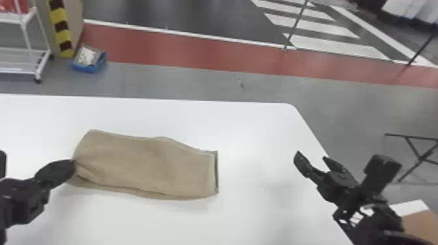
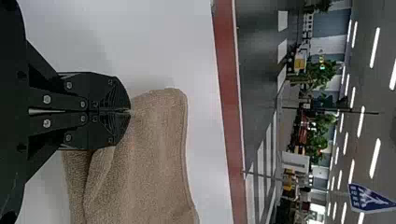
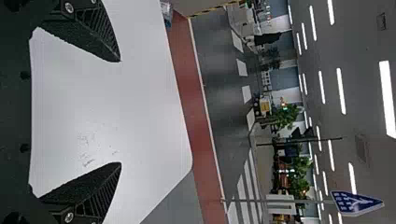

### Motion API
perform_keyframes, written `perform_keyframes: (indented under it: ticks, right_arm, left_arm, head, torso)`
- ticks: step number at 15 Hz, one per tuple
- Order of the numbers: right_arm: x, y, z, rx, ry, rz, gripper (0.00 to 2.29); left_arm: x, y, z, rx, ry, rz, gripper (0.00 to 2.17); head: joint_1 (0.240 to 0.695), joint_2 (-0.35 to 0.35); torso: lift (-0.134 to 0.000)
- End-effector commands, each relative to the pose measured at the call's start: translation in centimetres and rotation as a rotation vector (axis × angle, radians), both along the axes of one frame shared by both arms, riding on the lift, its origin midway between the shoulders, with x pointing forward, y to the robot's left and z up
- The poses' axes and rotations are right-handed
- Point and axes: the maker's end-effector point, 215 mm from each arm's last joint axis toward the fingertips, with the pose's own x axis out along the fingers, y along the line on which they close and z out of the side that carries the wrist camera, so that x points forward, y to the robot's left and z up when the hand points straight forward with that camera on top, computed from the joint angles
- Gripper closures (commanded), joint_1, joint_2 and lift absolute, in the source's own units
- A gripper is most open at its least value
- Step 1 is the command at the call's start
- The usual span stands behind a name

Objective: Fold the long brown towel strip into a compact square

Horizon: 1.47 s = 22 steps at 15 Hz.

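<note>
Towel (image 1: 146,166) seems doubled, with its compact square yet to be folded; its nine-o'clock end is pinched by the left pincer (image 2: 130,111); the right pincer (image 1: 311,155), at three o'clock, is spread.

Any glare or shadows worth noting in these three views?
Head view: a faint, soft shadow along the near edge of the brown towel; the white table is bright, with dim grey patches to the towel's right. Both wrist views: ceiling lights burn out to plain white.
</note>
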Motion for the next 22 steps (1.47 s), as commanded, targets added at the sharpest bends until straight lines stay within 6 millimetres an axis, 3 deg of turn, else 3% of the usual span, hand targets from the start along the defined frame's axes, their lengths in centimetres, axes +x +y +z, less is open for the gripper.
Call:
perform_keyframes:
  ticks: [1,5,9,10,11,12,15,17,19,22]
  right_arm:
    - [0.8,1.0,0.1,0.003,-0.007,0.013,0.09]
    - [1.9,3.6,-0.4,0.01,-0.002,0.047,0.09]
    - [2.2,4.7,-0.5,0.018,-0.006,0.063,0.09]
    - [2.3,5.1,-0.5,0.018,-0.007,0.069,0.09]
    - [2.4,5.4,-0.5,0.018,-0.005,0.076,0.09]
    - [2.4,5.9,-0.6,0.018,0.0,0.082,0.09]
    - [3.1,7.5,-0.7,0.006,0.016,0.108,0.09]
    - [3.7,8.4,-0.9,0.001,0.039,0.127,0.1]
    - [5.1,10.2,-0.3,-0.013,0.031,0.172,0.22]
    - [7.6,13.3,-1.8,0.005,0.071,0.259,0.35]
  left_arm:
    - [-2.1,-0.3,0.0,-0.009,0.007,-0.01,1.62]
    - [-5.9,-2.7,0.0,-0.018,0.064,-0.053,1.62]
    - [-7.0,-4.1,0.5,-0.027,0.071,-0.069,1.56]
    - [-6.8,-4.0,0.9,-0.029,0.057,-0.066,1.07]
    - [-6.4,-3.7,1.5,-0.031,0.037,-0.061,0.18]
    - [-5.7,-3.1,2.8,-0.039,-0.009,-0.05,0.0]
    - [-3.7,-1.1,9.4,-0.073,-0.217,-0.002,0.03]
    - [-3.3,-1.2,11.2,-0.089,-0.27,0.011,0.03]
    - [-3.4,-4.2,9.1,-0.118,-0.23,-0.03,0.09]
    - [-2.8,-10.0,5.2,-0.146,-0.163,-0.106,0.28]
  head:
    - [0.695,-0.285]
    - [0.695,-0.278]
    - [0.695,-0.285]
    - [0.695,-0.287]
    - [0.695,-0.288]
    - [0.695,-0.286]
    - [0.695,-0.252]
    - [0.695,-0.225]
    - [0.695,-0.201]
    - [0.695,-0.206]
  torso:
    - [-0.124]
    - [-0.124]
    - [-0.124]
    - [-0.124]
    - [-0.124]
    - [-0.124]
    - [-0.124]
    - [-0.124]
    - [-0.124]
    - [-0.124]
